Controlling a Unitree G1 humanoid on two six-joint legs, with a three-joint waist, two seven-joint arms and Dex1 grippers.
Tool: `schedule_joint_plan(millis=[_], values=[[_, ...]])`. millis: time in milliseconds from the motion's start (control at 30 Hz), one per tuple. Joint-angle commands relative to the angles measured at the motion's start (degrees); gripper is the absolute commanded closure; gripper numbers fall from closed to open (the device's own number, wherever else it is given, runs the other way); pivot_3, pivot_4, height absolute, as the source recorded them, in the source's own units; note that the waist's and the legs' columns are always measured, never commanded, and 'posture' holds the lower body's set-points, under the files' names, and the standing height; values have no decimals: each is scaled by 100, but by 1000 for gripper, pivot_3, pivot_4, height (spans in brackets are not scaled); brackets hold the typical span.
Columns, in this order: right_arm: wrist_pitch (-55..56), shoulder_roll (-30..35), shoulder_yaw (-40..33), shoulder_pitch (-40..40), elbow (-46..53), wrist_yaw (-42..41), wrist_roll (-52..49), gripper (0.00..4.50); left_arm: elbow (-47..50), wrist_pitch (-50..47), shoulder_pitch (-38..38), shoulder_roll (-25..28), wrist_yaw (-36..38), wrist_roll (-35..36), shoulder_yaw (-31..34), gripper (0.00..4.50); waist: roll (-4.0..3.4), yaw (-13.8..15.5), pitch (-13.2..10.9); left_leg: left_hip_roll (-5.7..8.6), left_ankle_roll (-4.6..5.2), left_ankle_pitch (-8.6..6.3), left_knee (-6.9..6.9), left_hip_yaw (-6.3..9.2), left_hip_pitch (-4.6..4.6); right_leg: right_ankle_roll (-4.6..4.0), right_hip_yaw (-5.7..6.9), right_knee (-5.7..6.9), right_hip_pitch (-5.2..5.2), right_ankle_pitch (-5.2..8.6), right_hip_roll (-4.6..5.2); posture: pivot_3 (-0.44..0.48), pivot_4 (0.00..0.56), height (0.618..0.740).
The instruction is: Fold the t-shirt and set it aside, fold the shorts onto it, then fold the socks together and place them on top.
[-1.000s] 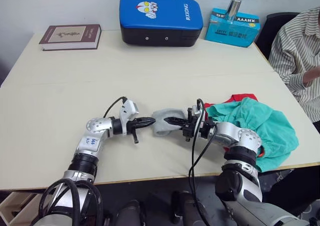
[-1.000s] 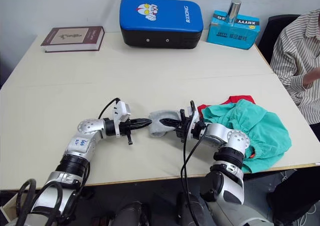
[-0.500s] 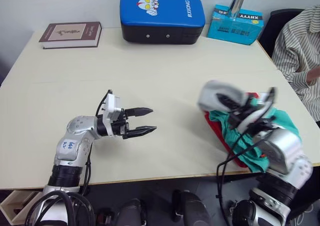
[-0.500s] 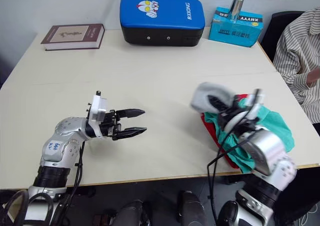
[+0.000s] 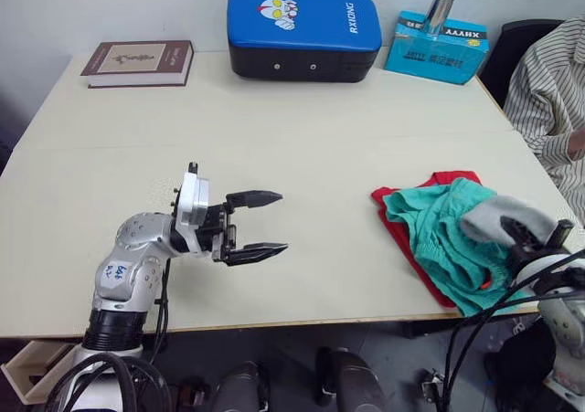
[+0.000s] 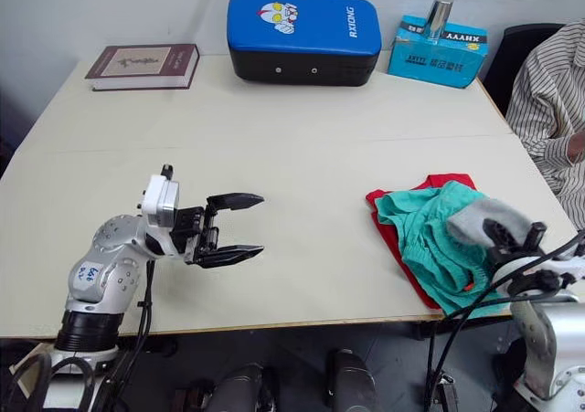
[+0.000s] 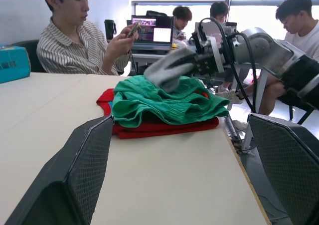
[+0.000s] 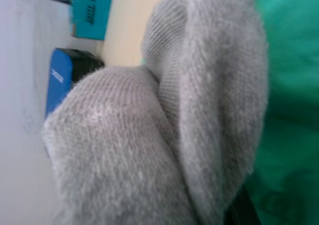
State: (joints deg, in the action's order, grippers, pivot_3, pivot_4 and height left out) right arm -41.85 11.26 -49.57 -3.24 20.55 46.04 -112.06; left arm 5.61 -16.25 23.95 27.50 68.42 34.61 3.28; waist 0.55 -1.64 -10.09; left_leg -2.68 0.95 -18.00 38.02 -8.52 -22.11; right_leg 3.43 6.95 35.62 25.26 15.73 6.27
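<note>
While the left gripper hovers over the bare middle of the pale tabletop with its two black fingers spread wide apart, the right gripper is clamped on the bundled light grey ankle socks. It holds them just above the rumpled teal-green fabric shorts, which lie on the folded bright red cotton t-shirt near the table's right front corner.

The socks look like fuzzy, ribbed grey knit; the shorts soft, crumpled cloth; the t-shirt matt cotton; the table smooth, matt; the pad glossy.
</note>
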Motion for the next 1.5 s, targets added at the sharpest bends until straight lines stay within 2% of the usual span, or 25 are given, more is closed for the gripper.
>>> schedule_joint_plan(millis=[33, 67, 133, 167, 300, 433, 500, 600, 667, 767, 833, 900, 967, 1067, 1167, 1300, 1400, 1500], values=[[-107, 190, 53, 154, -346, -64, -94, 4469, -27, 14, 72, 6, -31, 28, -5, 0, 0, 4, 0, 1, 0, 0, 0, 0, 0, 0, 0, 0, 0, 0, 0, 0, 150, 740], [-194, 227, 81, 169, -366, -149, -94, 4469, -49, -3, 86, 17, -26, 22, -14, 0, 0, 6, 0, 3, 1, 0, 0, -1, 0, 0, -1, 0, 0, 0, 1, 0, 150, 740], [-285, 231, 171, 170, -233, -249, -94, 3749, -136, 13, 113, 37, 8, -8, -25, 0, 0, 3, 0, 3, 1, 0, 0, -2, 0, 0, -2, 0, 0, 0, 1, 0, 150, 740], [-279, 247, 209, 212, -136, -173, -94, 3546, -200, 15, 135, 41, 25, -22, -35, 0, 0, 3, 0, 2, 1, 0, 0, -2, 0, 0, -3, 0, 0, 0, 0, 0, 150, 740], [-237, 382, 237, 589, 274, 136, -94, 2190, -386, 58, 211, 23, 37, -81, -88, 0, 0, 14, 0, -1, 0, 0, 0, 0, 0, 0, -1, 0, 1, 0, -1, 0, 150, 740], [-728, 1211, -11, 1941, 819, -986, -94, 814, -379, 16, 42, 194, 148, -93, -86, 0, -3, 81, 1, 8, 8, -5, 0, 1, -6, 1, -1, -8, 1, 1, 6, 0, 150, 740], [-1255, 2011, -421, 2794, 701, -2221, -94, 59, -456, 32, -26, 253, 114, -84, -3, 0, -4, 131, -1, 7, 11, -10, 0, 0, -5, 5, -1, -18, -3, 3, 3, 0, 150, 740], [-2403, 3374, -1379, 4065, 639, -4046, 2, 22, -582, 100, -216, 348, -6, -162, 123, 0, -13, 140, -2, 23, 44, -28, 6, -16, -3, 26, -15, -22, -4, -6, -3, 0, 150, 740], [-2543, 3850, -1840, 4795, 947, -5658, 1421, 22, -580, 339, -424, 467, 7, -364, 131, 0, 14, 150, -1, 18, 79, -48, 1, -27, 7, 41, -31, -37, -20, -18, 4, 0, 150, 740], [-1113, 4110, -1852, 5433, 1093, -8221, 3775, 22, -512, 541, -649, 629, -233, -651, 202, 0, 29, 180, 5, -41, 65, -56, 7, 0, 14, 35, -1, -134, -66, -26, -60, 0, 150, 740], [295, 4240, -1573, 5237, 1018, -9490, 5071, 22, -488, 745, -863, 790, -512, -950, 330, 0, 26, 193, 3, -55, 58, -59, 8, 6, 0, 29, 4, -167, -67, -39, -74, 0, 150, 740], [1337, 4624, -843, 4710, 904, -10062, 6126, 22, -442, 1038, -1145, 916, -839, -1253, 504, 0, 26, 134, 3, -54, 54, -72, 8, 1, 3, 17, -1, -172, -67, -45, -77, 0, 150, 740], [2002, 4827, 164, 3626, 804, -10146, 6571, 22, -352, 1174, -1430, 1006, -1045, -1359, 690, 0, 35, 98, 1, -57, 51, -80, 6, -7, 7, 13, -10, -168, -65, -46, -79, 0, 150, 740], [2744, 4768, 1834, 1966, 586, -10309, 7255, 22, -209, 1303, -1873, 1117, -1200, -1397, 964, 0, 21, 74, -10, -57, 8, -65, 8, -12, 14, 1, -8, -144, -56, -52, -73, 0, 150, 740], [3666, 4222, 3278, 674, -34, -10614, 8140, 22, -54, 1383, -2281, 1178, -1437, -1497, 1180, 0, 29, 154, -16, -56, -16, -52, 7, -15, 9, -18, -3, -118, -34, -40, -73, 0, 150, 740], [4829, 3293, 4666, -637, -1134, -11011, 9101, 22, 127, 1541, -2795, 1232, -1710, -1610, 1534, 0, 29, 177, -21, -51, -16, -45, 22, -25, 2, -26, 3, -88, -19, -36, -71, 0, 150, 740], [5270, 2721, 5245, -1279, -1946, -11211, 9428, 22, 301, 1676, -3201, 1176, -1882, -1656, 1764, 0, 29, 135, -23, -51, -9, -43, 46, -44, 3, -24, 2, -58, -11, -37, -58, 0, 150, 740], [5705, 2467, 5437, -1592, -2536, -11298, 9643, 22, 359, 1842, -3354, 1110, -1984, -1655, 1844, 0, 28, 132, -24, -54, -3, -46, 72, -49, 4, -24, -6, -34, -7, -38, -47, 0, 150, 740]])
